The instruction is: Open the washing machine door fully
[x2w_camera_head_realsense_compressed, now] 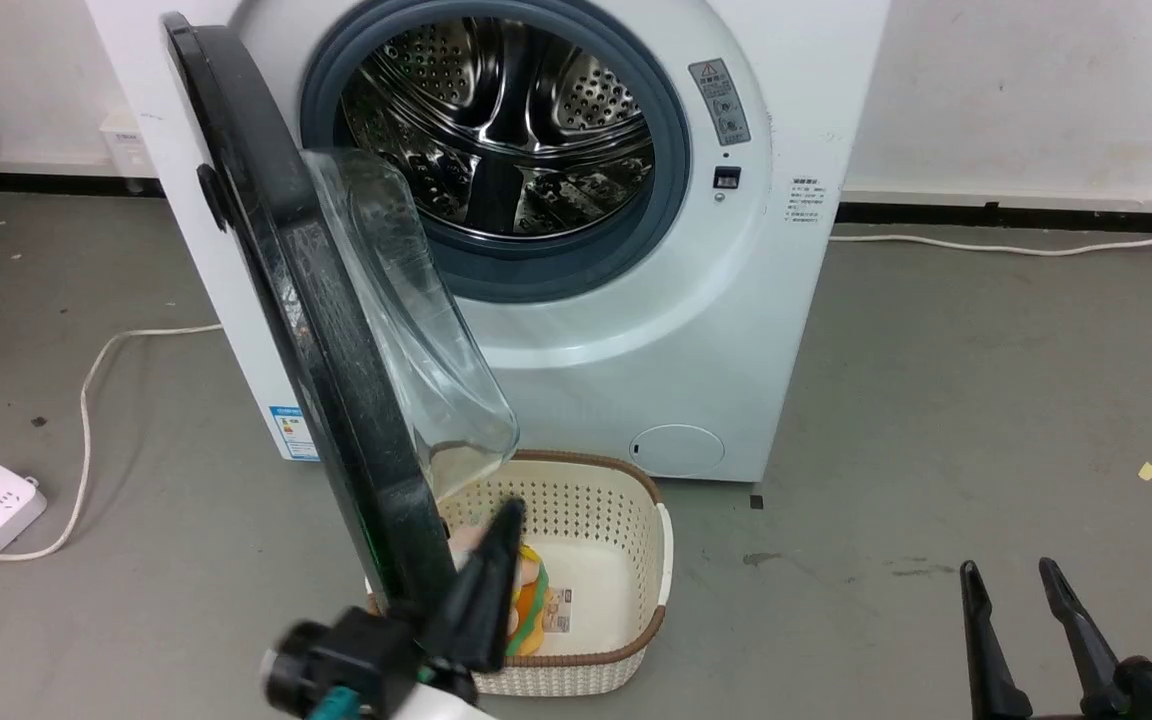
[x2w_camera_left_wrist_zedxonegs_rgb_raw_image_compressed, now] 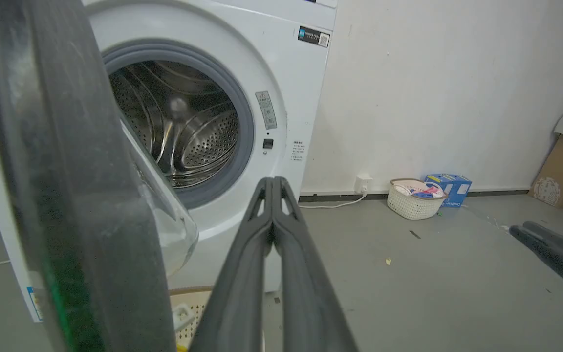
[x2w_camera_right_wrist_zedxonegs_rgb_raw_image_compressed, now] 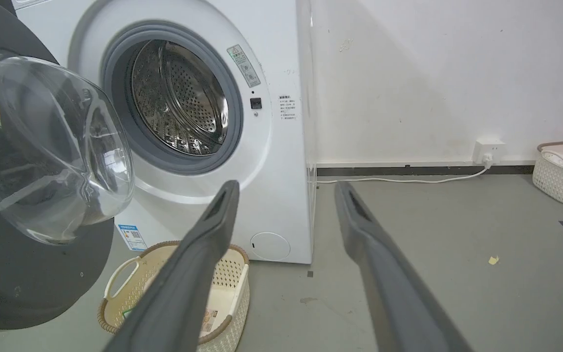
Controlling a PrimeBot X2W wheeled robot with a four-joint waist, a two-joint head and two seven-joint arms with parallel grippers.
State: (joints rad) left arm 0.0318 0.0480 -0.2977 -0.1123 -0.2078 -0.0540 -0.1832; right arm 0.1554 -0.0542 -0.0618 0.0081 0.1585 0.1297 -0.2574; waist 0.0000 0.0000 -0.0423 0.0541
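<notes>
Judging by the scene, the likeliest failure was a slip. The left claw [x2w_camera_head_realsense_compressed: 508,518] had its two fingers pressed together, holding nothing, so any push would have come from their smooth outer side. It sat low, just beside the inner rim of the washing machine door [x2w_camera_head_realsense_compressed: 301,330], and whether it touched the rim I could not tell. A sideways shove at that point could have slid off the glossy black edge, or ridden up onto the bulging glass bowl [x2w_camera_head_realsense_compressed: 416,340] and loaded that instead of the frame.

The door stood swung out on its left-hand hinge, about square to the front of the washing machine [x2w_camera_head_realsense_compressed: 656,350]. That left the steel drum [x2w_camera_head_realsense_compressed: 506,130] exposed but the door apparently short of full travel. Pressing hard past the hinge's limit could have strained it, and a weak nudge might have let the door drift back.

The cream laundry basket [x2w_camera_head_realsense_compressed: 596,505] lay directly beneath the left claw, so a dropped wrist could have knocked it.

The left arm reached up from the bottom of the head view, fingers slanting forward over the basket. The right claw [x2w_camera_head_realsense_compressed: 1011,570] waited at the lower right with fingers spread wide and empty, well apart from the door.
</notes>
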